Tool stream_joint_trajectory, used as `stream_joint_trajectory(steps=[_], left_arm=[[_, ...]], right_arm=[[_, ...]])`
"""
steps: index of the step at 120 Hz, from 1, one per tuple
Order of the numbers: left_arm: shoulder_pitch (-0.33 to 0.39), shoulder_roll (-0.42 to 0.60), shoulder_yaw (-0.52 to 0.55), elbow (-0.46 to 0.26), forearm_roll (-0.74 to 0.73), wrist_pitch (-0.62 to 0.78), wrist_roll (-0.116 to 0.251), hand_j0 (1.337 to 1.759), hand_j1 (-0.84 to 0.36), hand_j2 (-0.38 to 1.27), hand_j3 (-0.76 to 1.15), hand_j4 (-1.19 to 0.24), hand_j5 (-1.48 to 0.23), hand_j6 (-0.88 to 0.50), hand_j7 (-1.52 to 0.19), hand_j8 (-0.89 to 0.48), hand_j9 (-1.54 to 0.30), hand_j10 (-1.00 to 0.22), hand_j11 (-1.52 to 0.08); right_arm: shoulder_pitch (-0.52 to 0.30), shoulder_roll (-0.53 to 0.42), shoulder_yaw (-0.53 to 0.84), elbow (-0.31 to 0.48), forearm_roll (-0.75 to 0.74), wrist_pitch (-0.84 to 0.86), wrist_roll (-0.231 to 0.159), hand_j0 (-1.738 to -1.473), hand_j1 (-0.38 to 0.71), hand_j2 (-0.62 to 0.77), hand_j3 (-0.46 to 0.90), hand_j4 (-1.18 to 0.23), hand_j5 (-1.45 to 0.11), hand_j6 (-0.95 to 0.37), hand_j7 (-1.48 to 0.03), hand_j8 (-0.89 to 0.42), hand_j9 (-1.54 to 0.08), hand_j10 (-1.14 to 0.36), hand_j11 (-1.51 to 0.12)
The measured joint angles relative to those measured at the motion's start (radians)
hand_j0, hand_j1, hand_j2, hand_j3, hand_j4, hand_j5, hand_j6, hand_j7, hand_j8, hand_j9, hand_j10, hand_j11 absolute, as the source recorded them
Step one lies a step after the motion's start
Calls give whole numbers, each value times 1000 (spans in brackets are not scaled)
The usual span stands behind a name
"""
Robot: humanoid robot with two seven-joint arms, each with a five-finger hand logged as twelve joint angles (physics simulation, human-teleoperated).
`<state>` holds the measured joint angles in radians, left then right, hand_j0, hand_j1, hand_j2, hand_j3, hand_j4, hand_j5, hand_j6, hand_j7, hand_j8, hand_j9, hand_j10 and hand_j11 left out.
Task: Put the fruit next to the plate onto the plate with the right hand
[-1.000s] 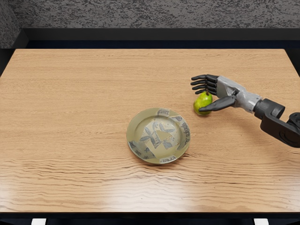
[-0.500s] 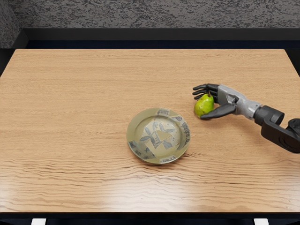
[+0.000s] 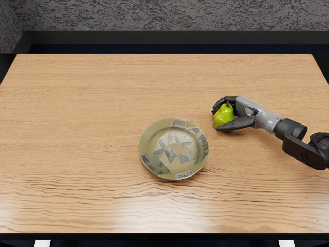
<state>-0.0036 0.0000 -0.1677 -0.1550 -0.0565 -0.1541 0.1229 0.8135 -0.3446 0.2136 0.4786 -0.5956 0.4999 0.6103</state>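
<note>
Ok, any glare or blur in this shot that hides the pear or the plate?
Head view: sharp, no blur. A pale sheen crosses the table near its front edge, clear of the plate and the pear. Faint soft shadows lie under the plate and the right robot hand gripping the pear.

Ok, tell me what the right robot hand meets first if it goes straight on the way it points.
The pear, already within the right robot hand's curled fingers. Past that, only bare table; the plate lies nearer the camera, probably off that line.
</note>
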Motion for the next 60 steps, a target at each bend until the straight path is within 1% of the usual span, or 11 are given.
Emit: stream_joint_trajectory(steps=[6, 19, 25, 30, 33, 37, 41, 44, 45, 56, 60], left_arm=[[0, 0, 0, 0, 0, 0, 0, 1658, 348, 1, 0, -1, -2, -1, -1, -1, -1, -1, -1], [0, 0, 0, 0, 0, 0, 0, 1658, 348, 1, 0, -1, -2, -1, -1, -1, -1, -1, -1], [0, 0, 0, 0, 0, 0, 0, 1658, 348, 1, 0, -1, -1, -1, -1, -1, -1, -1, -1], [1, 0, 0, 0, 0, 0, 0, 1658, 348, 1, 0, -1, -1, -1, -1, -1, -1, -1, -1], [1, 0, 0, 0, 0, 0, 0, 1658, 348, 0, 0, -1, -1, -1, -1, -1, -1, -1, -1], [0, 0, 1, 0, 0, 0, 0, 1658, 348, 0, 0, -1, -1, -1, -1, -1, -1, -1, -1], [-1, 0, 1, 0, 0, 0, 1, 1658, 348, 0, 0, -1, -1, -1, -1, -1, -1, -1, -1], [-1, 0, 1, 0, 0, 0, 1, 1658, 348, 0, 0, -1, -1, -1, -1, -1, -1, -1, -1], [0, 0, 1, 0, 0, 0, 1, 1658, 348, 0, 0, -1, -1, -1, -1, -1, -1, -1, -1], [0, 0, 1, 0, -1, 0, 0, 1658, 348, 0, 0, -1, -1, -1, -1, -1, -1, -1, -1], [0, 0, 1, 0, -1, 0, 1, 1658, 348, 0, 0, -1, -1, -1, -1, -1, -1, -1, -1]], right_arm=[[0, 0, -2, -1, 2, 3, 0, -1652, 191, 88, 1, -633, -927, -511, -859, -344, -916, -348, -912], [1, -1, -6, -1, 6, 6, 1, -1650, 192, 130, -1, -698, -1020, -517, -949, -313, -1008, -287, -1009], [2, -3, -7, -1, 9, 13, 0, -1649, 176, 82, 0, -718, -1053, -517, -978, -296, -1041, -276, -1044], [4, -4, -8, -2, 9, 27, 0, -1649, 182, 24, 1, -739, -1059, -497, -998, -280, -1052, -262, -1064], [5, -5, -8, -2, 9, 35, 0, -1649, 192, 13, 0, -754, -1056, -497, -1007, -273, -1052, -252, -1071], [6, -6, -8, -2, 8, 48, 0, -1649, 219, 30, 0, -772, -1048, -505, -1019, -272, -1048, -242, -1076], [8, -8, -8, -3, 6, 60, 0, -1649, 227, -11, 0, -787, -1044, -523, -1029, -260, -1047, -239, -1077], [10, -9, -8, -3, 6, 69, 0, -1649, 242, 3, 1, -795, -1043, -511, -1035, -272, -1046, -255, -1082], [10, -10, -9, -3, 6, 71, 0, -1649, 241, 33, 0, -798, -1042, -524, -1037, -272, -1044, -255, -1082], [15, -21, -10, -4, 21, 85, 0, -1646, 254, 61, -1, -827, -1018, -543, -1051, -293, -1025, -269, -1084], [17, -23, -10, -4, 28, 90, 0, -1646, 252, 25, 0, -830, -1020, -547, -1055, -300, -1030, -242, -1088]])
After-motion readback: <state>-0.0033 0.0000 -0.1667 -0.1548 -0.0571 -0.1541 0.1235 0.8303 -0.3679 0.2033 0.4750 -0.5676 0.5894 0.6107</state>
